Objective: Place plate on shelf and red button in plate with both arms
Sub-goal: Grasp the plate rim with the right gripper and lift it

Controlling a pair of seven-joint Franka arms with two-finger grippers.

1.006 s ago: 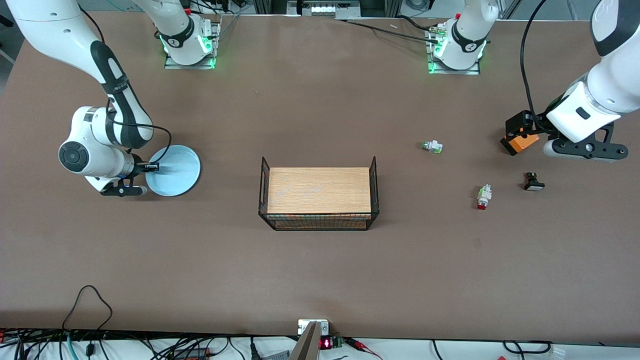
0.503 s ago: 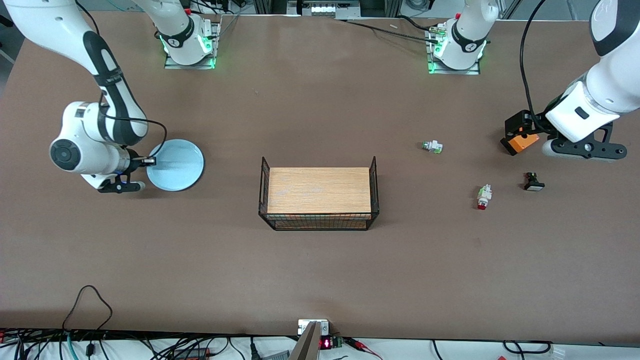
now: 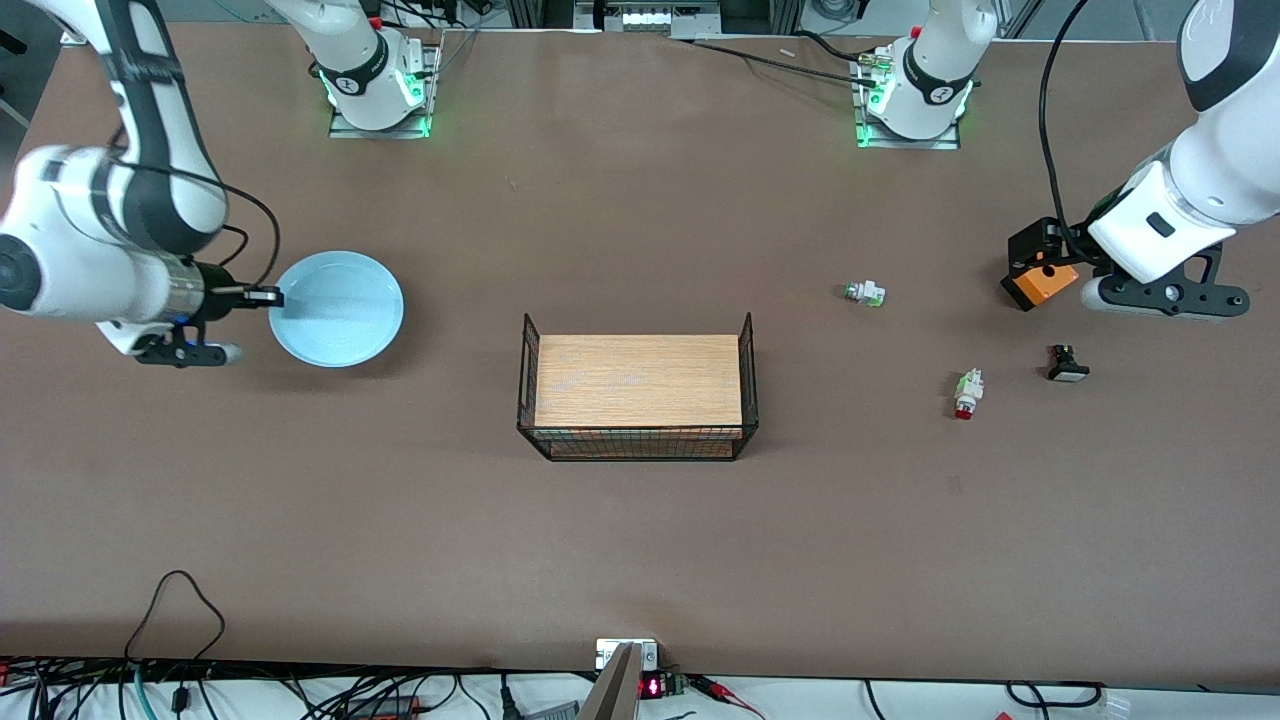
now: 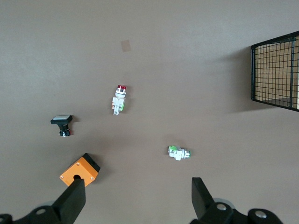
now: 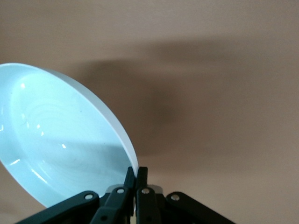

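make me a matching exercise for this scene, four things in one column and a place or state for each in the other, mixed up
Things:
1. plate
2. red button
3. left pincer
4. orange box

States:
A. open, up over the table
B. lying on the table, untouched
C. gripped at its rim by the right pincer
D. on the table, just under the left arm's wrist

Pairs: 1-C, 2-B, 3-A, 4-D
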